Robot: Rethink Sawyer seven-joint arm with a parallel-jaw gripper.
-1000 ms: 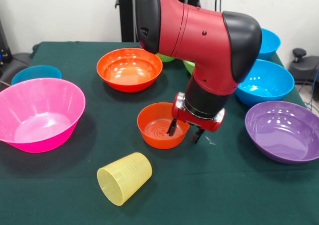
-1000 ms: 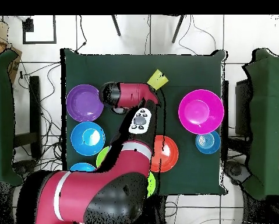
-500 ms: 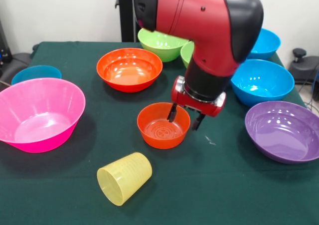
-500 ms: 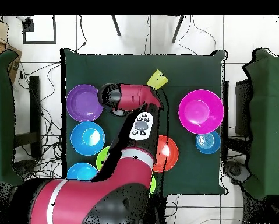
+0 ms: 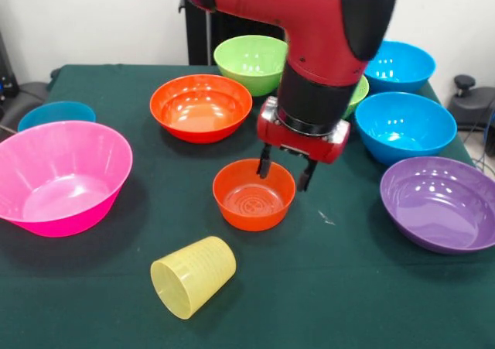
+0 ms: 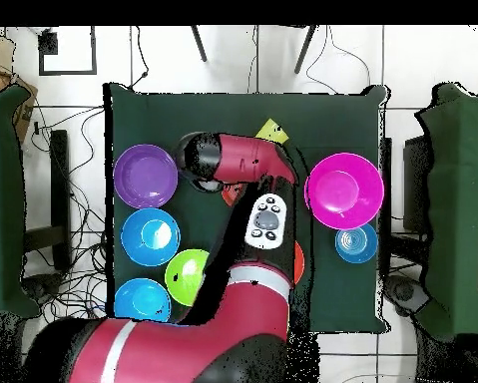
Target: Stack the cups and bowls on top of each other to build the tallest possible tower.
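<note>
My gripper [image 5: 284,171] is open and empty, hovering just above the right rim of the small orange bowl [image 5: 254,196]. The pale-yellow cup [image 5: 193,276] lies on its side near the table's front edge; it also shows in the overhead view [image 6: 271,130]. The big pink bowl [image 5: 62,177] sits at the left. A larger orange bowl [image 5: 201,105] and a lime green bowl [image 5: 251,61] stand behind the gripper. No bowls are stacked. In the overhead view the arm hides the gripper.
A purple bowl [image 5: 439,202] sits at the right, with two blue bowls [image 5: 406,124] [image 5: 410,64] behind it. A second green bowl [image 5: 357,92] peeks out behind the arm. A small blue bowl [image 5: 56,115] sits behind the pink one.
The gripper has risen nearly straight up over the right rim of the small orange bowl. The arm lifted, uncovering the green bowls. The bowls and cup have not moved.
</note>
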